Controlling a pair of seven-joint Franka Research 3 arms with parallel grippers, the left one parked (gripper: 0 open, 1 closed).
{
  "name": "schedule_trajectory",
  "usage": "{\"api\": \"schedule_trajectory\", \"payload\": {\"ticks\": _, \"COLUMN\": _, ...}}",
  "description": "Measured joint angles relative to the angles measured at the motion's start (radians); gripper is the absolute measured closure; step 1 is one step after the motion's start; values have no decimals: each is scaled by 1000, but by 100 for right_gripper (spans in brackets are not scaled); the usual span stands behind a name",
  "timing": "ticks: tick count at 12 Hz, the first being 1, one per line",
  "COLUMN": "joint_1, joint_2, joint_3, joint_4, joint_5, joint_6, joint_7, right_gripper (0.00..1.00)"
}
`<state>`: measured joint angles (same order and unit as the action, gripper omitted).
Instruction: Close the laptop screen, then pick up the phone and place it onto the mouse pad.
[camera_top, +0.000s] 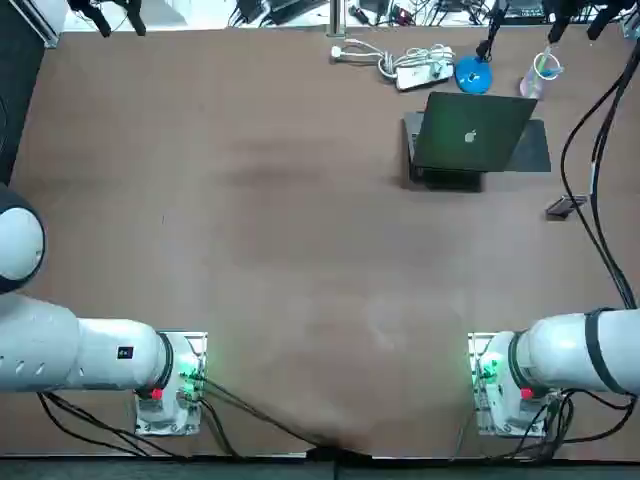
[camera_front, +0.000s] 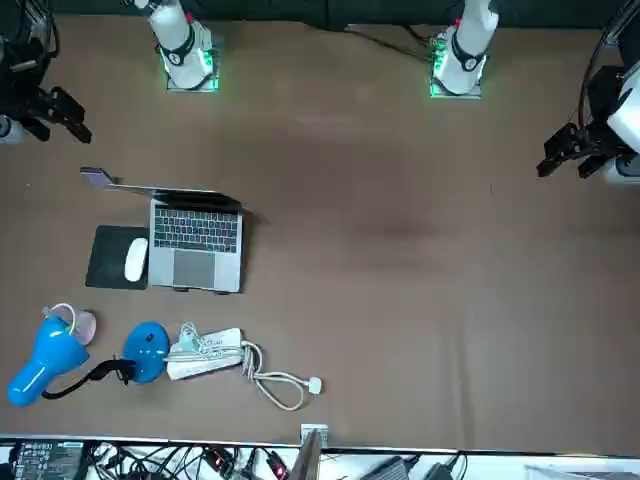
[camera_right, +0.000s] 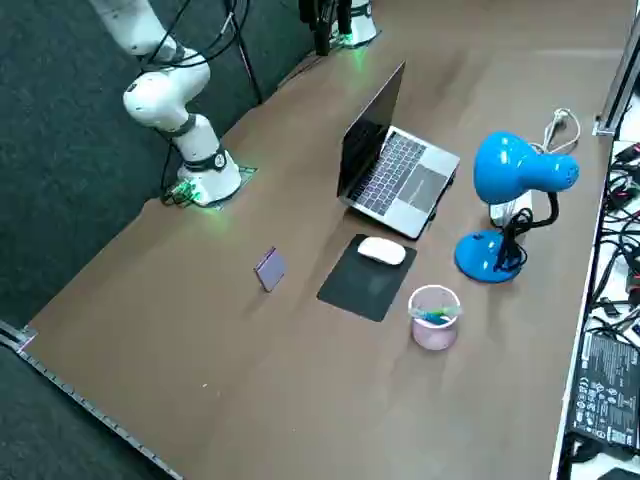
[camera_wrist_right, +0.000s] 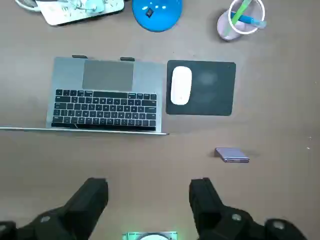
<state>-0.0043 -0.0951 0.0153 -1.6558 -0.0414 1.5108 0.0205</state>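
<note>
Because the laptop (camera_wrist_right: 105, 97) stands open, its screen (camera_top: 470, 135) backing toward the robot, the right tool (camera_wrist_right: 149, 190) hangs high behind it, spread wide and empty, seemingly ready to press it shut. The phone (camera_wrist_right: 232, 154) lies on the table (camera_wrist_right: 280, 165) near the mouse pad (camera_wrist_right: 212, 87), not touching it.

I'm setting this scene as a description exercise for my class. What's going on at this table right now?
Nothing is being handled yet. The right gripper hangs open and empty above the table, touching nothing. The laptop stands open. The phone lies on the table beside the mouse pad, not on it, and a mouse sits on the pad. Neither step is done.
</note>
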Motion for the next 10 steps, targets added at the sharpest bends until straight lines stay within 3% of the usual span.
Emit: {"api": "schedule_trajectory", "payload": {"ticks": 10, "joint_1": 22, "joint_2": 4, "joint_3": 10, "joint_4": -4, "joint_5": 1, "joint_6": -9, "joint_7": 22, "right_gripper": 0}}
